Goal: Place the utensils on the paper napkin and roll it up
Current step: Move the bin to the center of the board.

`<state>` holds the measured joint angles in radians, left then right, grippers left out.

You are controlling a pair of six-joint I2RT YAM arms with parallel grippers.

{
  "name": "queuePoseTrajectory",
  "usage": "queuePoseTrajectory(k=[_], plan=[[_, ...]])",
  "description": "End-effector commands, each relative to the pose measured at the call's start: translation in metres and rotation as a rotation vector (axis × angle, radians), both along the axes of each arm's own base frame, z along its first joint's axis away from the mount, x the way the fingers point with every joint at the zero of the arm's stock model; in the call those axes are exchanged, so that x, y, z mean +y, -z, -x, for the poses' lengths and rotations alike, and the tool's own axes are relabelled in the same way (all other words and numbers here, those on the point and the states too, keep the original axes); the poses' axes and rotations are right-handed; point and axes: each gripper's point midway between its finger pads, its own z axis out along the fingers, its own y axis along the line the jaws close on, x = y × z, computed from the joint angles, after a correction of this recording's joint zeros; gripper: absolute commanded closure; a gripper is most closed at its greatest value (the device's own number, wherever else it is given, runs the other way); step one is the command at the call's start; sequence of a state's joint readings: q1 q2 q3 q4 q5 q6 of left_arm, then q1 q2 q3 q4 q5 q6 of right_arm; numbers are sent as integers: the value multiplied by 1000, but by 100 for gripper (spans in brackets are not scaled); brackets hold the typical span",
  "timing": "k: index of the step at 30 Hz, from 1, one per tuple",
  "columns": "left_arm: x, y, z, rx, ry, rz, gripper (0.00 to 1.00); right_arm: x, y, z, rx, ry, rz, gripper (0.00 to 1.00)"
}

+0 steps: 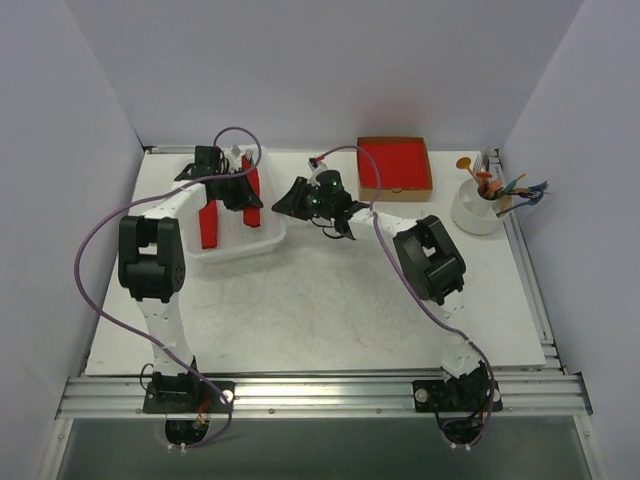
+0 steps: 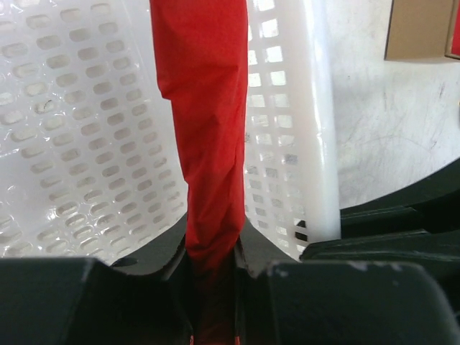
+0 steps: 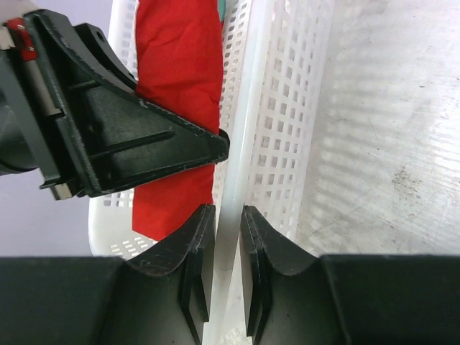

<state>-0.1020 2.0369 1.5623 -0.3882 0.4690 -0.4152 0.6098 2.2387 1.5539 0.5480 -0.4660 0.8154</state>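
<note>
Red paper napkin [image 2: 205, 108], rolled into a narrow stick, stands inside a white perforated plastic basket [image 3: 287, 108] at the back left of the white counter [image 1: 350, 320]. The rolling looks finished, and what seems left is releasing the roll into the basket. Whether cutlery sits inside the roll cannot be seen. Left gripper [image 2: 212, 251] reaches over the basket, its jaws clenched on the middle of the roll. Right gripper [image 3: 226, 237] extends leftward across the counter, its jaws pinching the basket's right-hand wall, apparently to steady it.
</note>
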Motion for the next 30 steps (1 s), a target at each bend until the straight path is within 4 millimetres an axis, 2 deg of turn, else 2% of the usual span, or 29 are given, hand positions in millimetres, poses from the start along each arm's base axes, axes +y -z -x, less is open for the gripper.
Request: queuePoseTrajectory(k=[1,12,16,19,20,26,30], plan=[[-1,-13,-14,-48,-6,21,98,-2,-22,4,-42,42,-3,100],[3,-13,-14,-48,-24,11,98,-12,-30,15,-66,196,47,100],[3,-7,-11,-41,-36,4,98,-19,-21,17,-45,236,51,100],[3,-7,-10,-43,-42,8,98,-24,-25,15,-60,285,54,100],[4,-4,-8,-36,-49,8,97,-26,-20,18,-51,300,63,100],[-1,0,-6,-34,-41,-3,98,-21,-32,22,-89,330,72,100],[-2,8,-6,-27,-38,-16,98,-23,-28,23,-99,336,133,100]])
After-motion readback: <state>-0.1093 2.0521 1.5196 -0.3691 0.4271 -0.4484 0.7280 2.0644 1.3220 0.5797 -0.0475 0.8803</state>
